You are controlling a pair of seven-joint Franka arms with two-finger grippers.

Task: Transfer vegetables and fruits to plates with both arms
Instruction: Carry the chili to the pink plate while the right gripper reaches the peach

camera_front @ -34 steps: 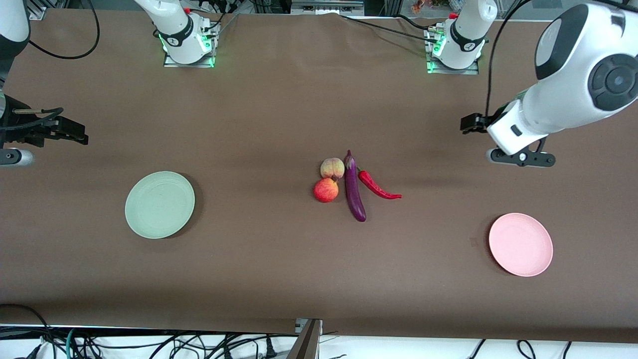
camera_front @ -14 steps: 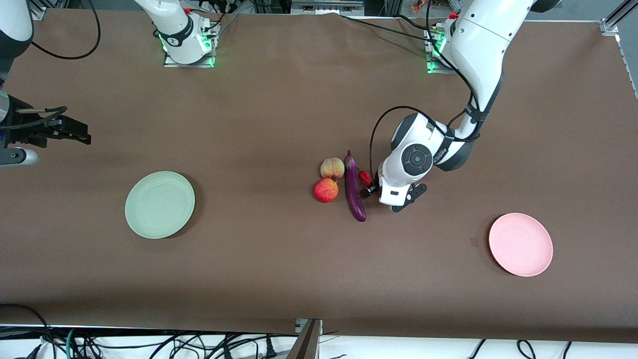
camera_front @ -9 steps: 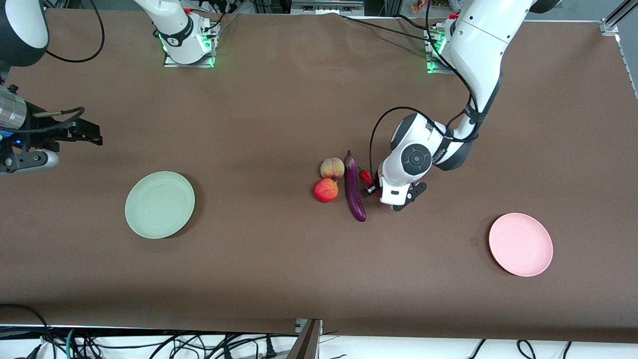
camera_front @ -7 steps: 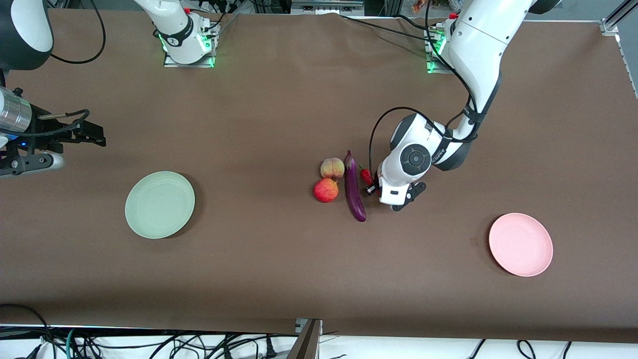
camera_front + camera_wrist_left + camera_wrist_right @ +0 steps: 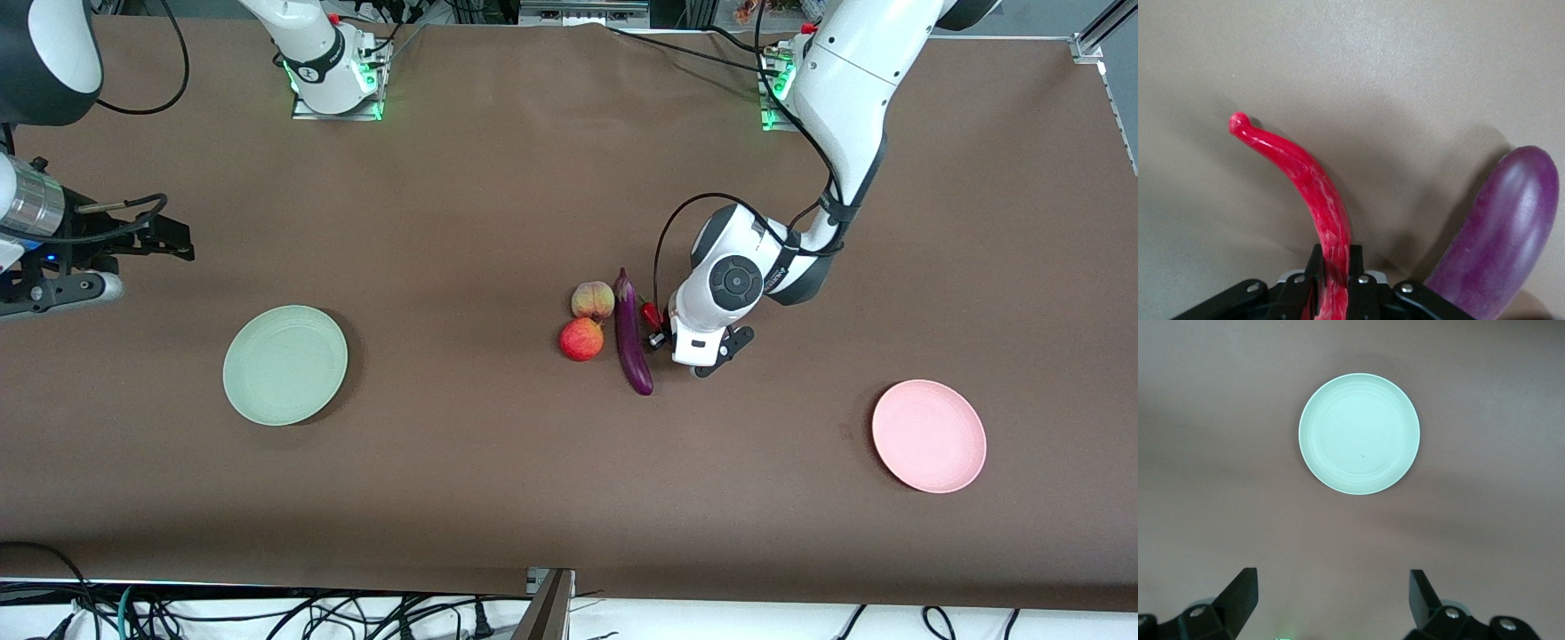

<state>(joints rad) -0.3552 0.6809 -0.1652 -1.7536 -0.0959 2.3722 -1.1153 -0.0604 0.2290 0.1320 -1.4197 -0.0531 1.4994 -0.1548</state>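
Observation:
In the left wrist view my left gripper point(image 5: 1333, 267) is shut on the thick part of the red chili pepper point(image 5: 1308, 180), which lies on the table next to the purple eggplant point(image 5: 1501, 240). From the front, the left gripper point(image 5: 662, 336) is down beside the eggplant point(image 5: 631, 336) and its hand hides most of the chili point(image 5: 652, 313). The peach point(image 5: 592, 300) and the apple point(image 5: 581, 339) touch each other beside the eggplant. My right gripper point(image 5: 1331, 593) is open and holds nothing, with the pale green plate point(image 5: 1359, 433) ahead of it.
The green plate point(image 5: 284, 364) lies toward the right arm's end of the brown table, the pink plate point(image 5: 929, 436) toward the left arm's end. Both hold nothing. The right gripper point(image 5: 173, 242) hangs over bare table beside the green plate. Cables run along the table's near edge.
The left arm came down to the chili and its gripper closed on it. The right arm has drifted a little toward the middle of the table. The produce has not moved.

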